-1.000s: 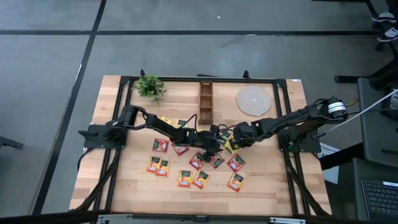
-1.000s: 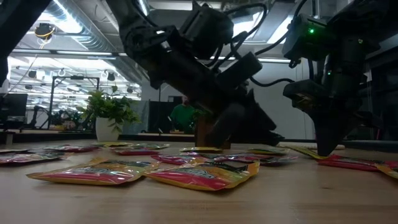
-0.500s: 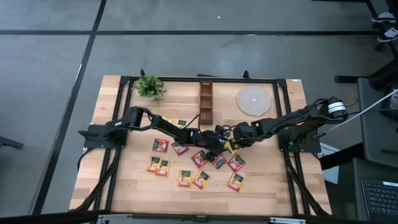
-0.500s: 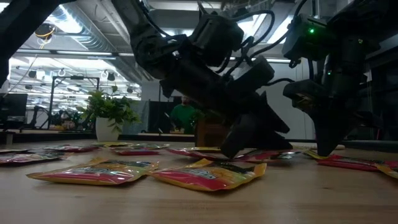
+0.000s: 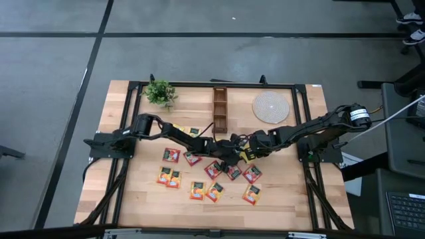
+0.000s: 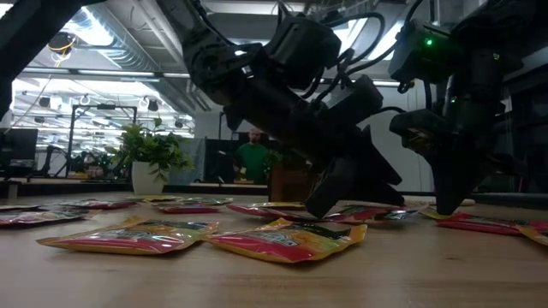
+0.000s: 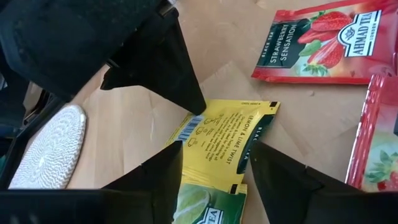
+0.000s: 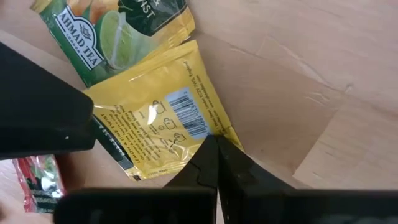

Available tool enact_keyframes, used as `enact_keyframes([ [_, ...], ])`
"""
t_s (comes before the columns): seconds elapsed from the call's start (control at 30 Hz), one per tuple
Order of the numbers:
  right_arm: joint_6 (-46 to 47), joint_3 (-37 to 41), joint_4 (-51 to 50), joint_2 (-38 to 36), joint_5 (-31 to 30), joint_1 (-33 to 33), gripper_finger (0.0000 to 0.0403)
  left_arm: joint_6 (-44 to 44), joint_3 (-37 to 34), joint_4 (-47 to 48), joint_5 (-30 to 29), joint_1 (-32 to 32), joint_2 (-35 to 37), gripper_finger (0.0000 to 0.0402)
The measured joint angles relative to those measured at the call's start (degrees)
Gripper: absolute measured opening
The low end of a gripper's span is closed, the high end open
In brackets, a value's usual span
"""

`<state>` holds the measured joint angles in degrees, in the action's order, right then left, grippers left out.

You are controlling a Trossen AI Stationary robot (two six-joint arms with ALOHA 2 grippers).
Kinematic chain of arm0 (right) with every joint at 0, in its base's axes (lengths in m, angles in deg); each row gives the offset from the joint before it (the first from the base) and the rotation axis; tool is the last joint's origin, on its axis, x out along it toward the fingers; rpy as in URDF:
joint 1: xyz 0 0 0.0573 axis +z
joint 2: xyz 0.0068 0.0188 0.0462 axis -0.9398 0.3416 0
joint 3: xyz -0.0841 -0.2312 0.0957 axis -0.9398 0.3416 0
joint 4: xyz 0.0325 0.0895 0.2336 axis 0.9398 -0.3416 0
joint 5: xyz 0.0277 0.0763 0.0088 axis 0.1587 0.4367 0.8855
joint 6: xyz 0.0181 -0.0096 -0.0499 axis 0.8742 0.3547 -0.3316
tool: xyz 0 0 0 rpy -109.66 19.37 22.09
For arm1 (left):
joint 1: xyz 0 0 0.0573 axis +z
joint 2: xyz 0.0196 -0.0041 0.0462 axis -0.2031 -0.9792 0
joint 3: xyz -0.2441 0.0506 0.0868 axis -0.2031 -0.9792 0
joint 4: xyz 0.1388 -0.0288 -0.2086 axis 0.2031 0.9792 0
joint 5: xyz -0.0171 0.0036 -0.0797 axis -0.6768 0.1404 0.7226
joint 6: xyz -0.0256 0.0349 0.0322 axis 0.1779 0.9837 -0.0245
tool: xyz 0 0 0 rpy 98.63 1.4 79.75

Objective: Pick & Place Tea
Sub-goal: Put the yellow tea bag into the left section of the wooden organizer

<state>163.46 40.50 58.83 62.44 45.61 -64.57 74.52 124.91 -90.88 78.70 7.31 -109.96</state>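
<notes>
pincers meet at yellow sachet.

I count about fifteen tea sachets on my table, though my arms hide some, so the number is uncertain. There is one potted plant, one woven mat, and one wooden rack.

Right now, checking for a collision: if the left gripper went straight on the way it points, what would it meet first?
Probably the yellow sachet lying between the left gripper fingers; the right gripper tip presses on it just beyond.
</notes>
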Motion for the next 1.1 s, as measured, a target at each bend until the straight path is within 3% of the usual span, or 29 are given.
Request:
enact_keyframes([
  [0.8, 0.2, 0.0, 0.14, 0.02, 0.0, 0.0, 0.0, 0.21, -0.09, 5.22, 1.44, 0.11, 0.04, 0.0097],
  [1.1, 0.2, 0.0, 0.98, 0.04, 0.0, 0.0, 0.0, 0.34, -0.09, 7.86, 2.43, 0.11, 0.2, 0.0008],
])
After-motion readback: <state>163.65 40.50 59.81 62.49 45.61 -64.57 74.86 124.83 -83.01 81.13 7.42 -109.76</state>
